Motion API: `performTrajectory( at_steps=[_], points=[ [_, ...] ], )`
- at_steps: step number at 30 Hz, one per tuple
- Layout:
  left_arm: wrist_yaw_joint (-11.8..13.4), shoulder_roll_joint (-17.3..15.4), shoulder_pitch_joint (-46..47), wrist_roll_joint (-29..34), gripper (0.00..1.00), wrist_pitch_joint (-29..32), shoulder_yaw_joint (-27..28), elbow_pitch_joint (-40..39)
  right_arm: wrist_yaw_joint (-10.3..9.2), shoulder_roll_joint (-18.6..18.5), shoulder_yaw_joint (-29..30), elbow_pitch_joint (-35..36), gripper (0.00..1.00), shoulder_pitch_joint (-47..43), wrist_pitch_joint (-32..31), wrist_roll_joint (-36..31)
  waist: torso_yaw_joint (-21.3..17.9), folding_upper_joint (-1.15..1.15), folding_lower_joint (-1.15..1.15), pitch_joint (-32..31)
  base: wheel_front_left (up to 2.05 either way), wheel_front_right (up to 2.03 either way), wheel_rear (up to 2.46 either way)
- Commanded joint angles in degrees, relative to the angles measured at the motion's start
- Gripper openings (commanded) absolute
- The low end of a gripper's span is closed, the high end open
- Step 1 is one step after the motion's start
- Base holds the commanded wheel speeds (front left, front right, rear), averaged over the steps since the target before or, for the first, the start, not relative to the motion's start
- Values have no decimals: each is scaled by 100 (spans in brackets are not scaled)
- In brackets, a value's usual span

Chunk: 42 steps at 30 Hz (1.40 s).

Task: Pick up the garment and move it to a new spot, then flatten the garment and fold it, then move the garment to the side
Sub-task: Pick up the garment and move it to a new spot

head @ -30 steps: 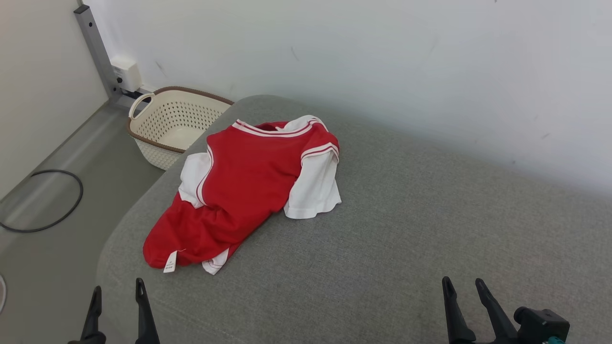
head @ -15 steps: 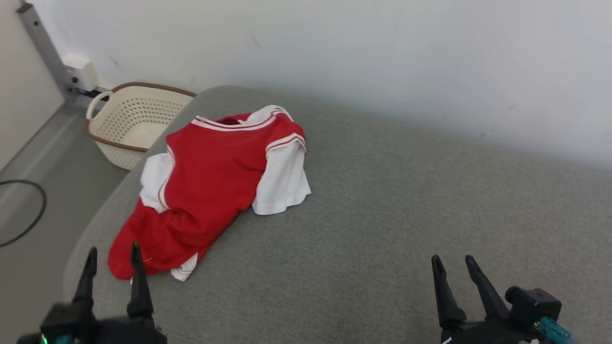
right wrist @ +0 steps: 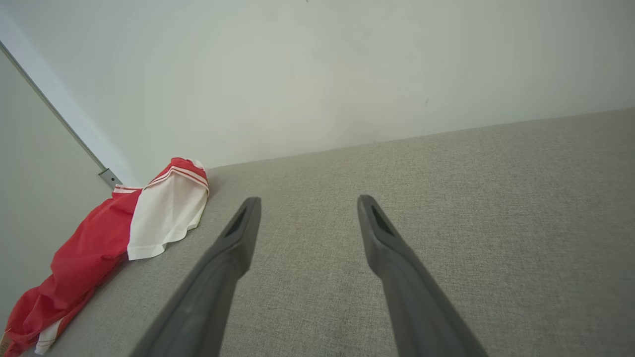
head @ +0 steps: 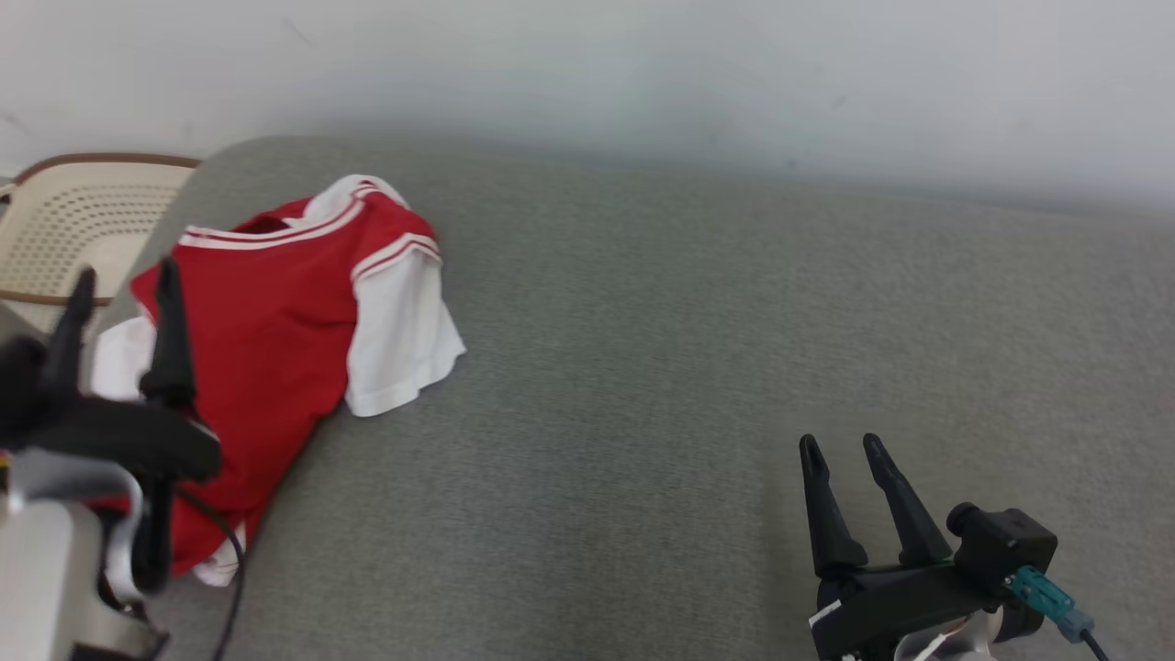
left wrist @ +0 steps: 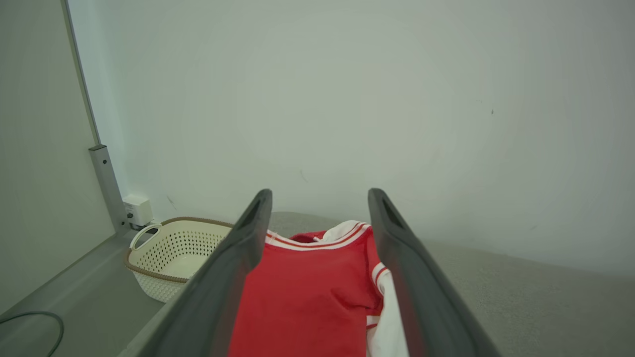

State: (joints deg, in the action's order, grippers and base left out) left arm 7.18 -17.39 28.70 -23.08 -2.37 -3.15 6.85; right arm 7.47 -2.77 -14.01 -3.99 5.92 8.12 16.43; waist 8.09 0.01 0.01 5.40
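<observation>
Head camera gazed down over the grey padded surface (head: 661,367) from above; both wrist cameras sat low, facing the wall (left wrist: 397,99), and all three caught the red garment (head: 275,321).

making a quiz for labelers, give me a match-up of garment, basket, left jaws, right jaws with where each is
Things: 1 garment; 2 basket; 3 left jaws; 4 right jaws.
Places: a on the floor by the wall; b open over bare cushion; c crumpled at the cushion's left end; d open, garment showing between them.
Pairs: 1-c, 2-a, 3-d, 4-b.
</observation>
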Motion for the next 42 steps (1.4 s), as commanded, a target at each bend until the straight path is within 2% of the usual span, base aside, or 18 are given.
performTrajectory(
  at_steps=[1,8,11,17,20,27,30,42],
  points=[
    [-51,-81,212,-65,100,87,14,49,4,-20,3,-32,100,93,66,32,-478,-1,-1,358,0,0,0],
    [-263,-447,1192,-13,100,736,-145,665,4,-19,-10,-249,100,300,263,118,-892,-1,-1,549,0,0,0],
    [-314,-453,1459,-125,100,921,-159,912,4,-18,-21,-299,100,362,314,136,-995,-1,-1,596,0,0,0],
    [-460,-667,2055,-96,100,1354,-246,1728,4,-17,-105,-401,100,543,427,218,-1318,-1,-1,775,0,0,0],
    [-517,-609,2309,-278,100,1582,-211,2110,4,-19,-78,-459,100,597,479,250,-1437,-1,-1,876,0,0,0],
    [-620,-761,2751,-174,100,2005,-434,2981,4,-18,-127,-572,100,745,555,273,-1678,-1,-1,1091,0,0,0],
    [-645,-921,2893,-23,100,2220,-589,3377,4,-14,-170,-611,100,817,581,302,-1778,-1,-1,1171,0,0,0],
    [-784,-1055,3089,246,100,3218,-1113,4491,4,-16,-214,-736,100,943,659,357,-1979,-1,-1,1300,0,0,0]
  ],
)
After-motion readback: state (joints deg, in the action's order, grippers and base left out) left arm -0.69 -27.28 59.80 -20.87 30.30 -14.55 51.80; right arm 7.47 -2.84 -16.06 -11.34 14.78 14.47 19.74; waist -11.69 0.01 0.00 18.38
